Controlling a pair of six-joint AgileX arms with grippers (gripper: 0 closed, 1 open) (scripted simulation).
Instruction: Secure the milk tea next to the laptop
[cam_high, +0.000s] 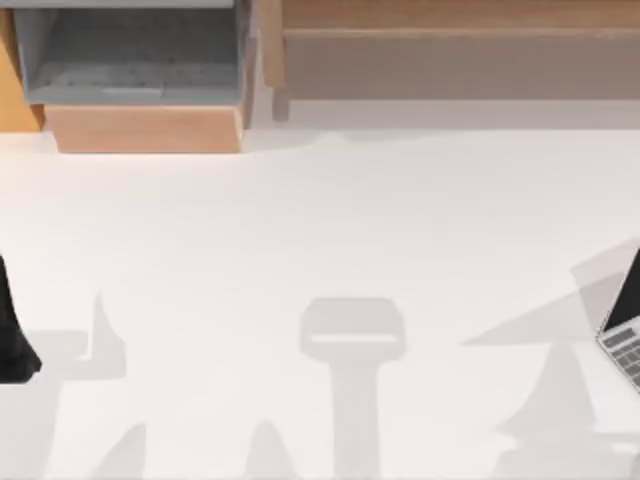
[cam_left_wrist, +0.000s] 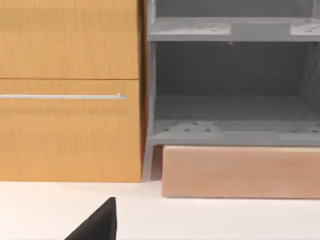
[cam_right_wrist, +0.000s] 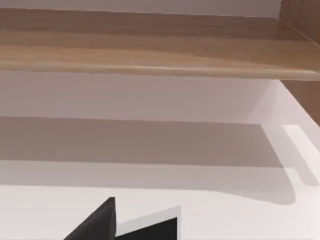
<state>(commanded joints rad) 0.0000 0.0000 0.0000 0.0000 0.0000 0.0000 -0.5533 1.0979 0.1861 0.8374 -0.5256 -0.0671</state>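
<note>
The laptop (cam_high: 622, 345) sits at the table's right edge, cut off by the frame. Its light grey keys face up and its thin black screen (cam_high: 631, 290) stands open behind them. The milk tea is out of view. A dark part of my left arm (cam_high: 12, 335) reaches in at the table's left edge. A black piece of my left gripper (cam_left_wrist: 97, 225) shows low in the left wrist view, facing the cabinet. A black piece of my right gripper (cam_right_wrist: 97, 222) shows low in the right wrist view, above the white tabletop.
A wooden cabinet with a grey open compartment (cam_high: 135, 55) and a light wood base block (cam_high: 145, 128) stands at the back left. Its drawer front with a metal handle (cam_left_wrist: 62, 96) is beside the grey shelves (cam_left_wrist: 230, 75). A long wooden shelf (cam_high: 460, 45) runs along the back right.
</note>
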